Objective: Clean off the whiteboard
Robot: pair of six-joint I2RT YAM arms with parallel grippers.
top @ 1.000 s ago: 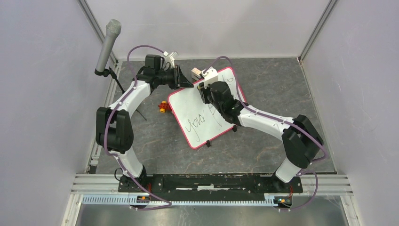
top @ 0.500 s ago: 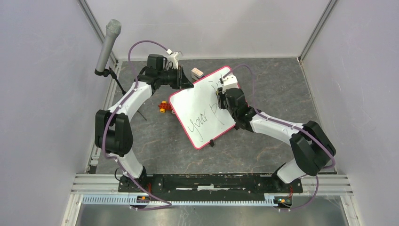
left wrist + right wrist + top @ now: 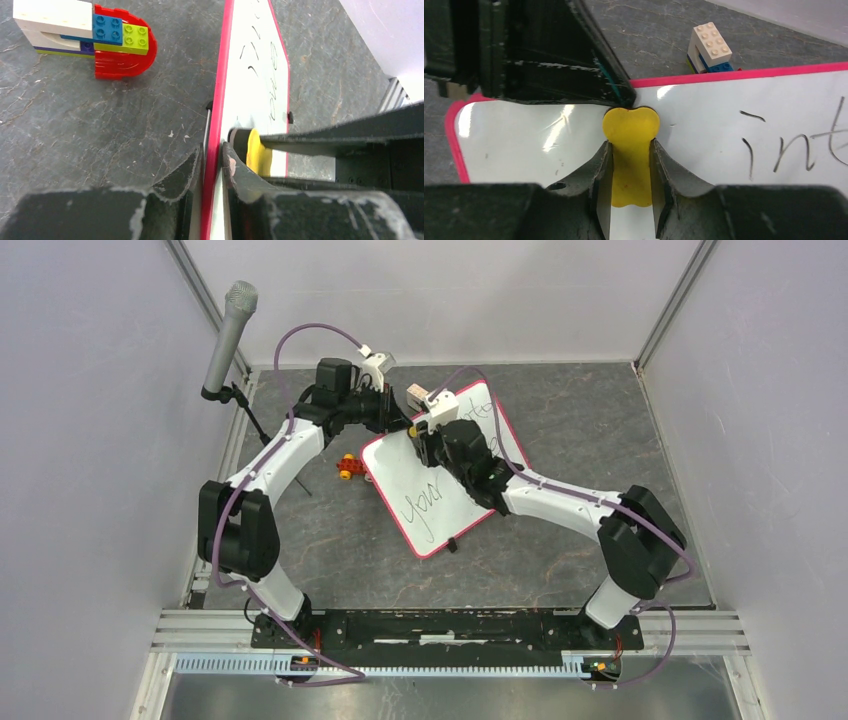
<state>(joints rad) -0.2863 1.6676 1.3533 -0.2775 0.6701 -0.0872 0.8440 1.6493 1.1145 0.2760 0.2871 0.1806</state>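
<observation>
The right claw (image 3: pixel 630 145), pinching a yellow eraser (image 3: pixel 630 122), sits beside the left claw (image 3: pixel 212 150), which clamps the whiteboard (image 3: pixel 704 130) by its rim; unerased writing (image 3: pixel 794 145) lies rightward.

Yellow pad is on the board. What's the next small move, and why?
Probably slide the right gripper and its yellow pad sideways onto the marker lines: the pad sits on bare whiteboard beside them, and the left gripper clamps the rim.

White arms (image 3: pixel 283 451), black joints (image 3: pixel 240 527), purple cables (image 3: pixel 315 327)
</observation>
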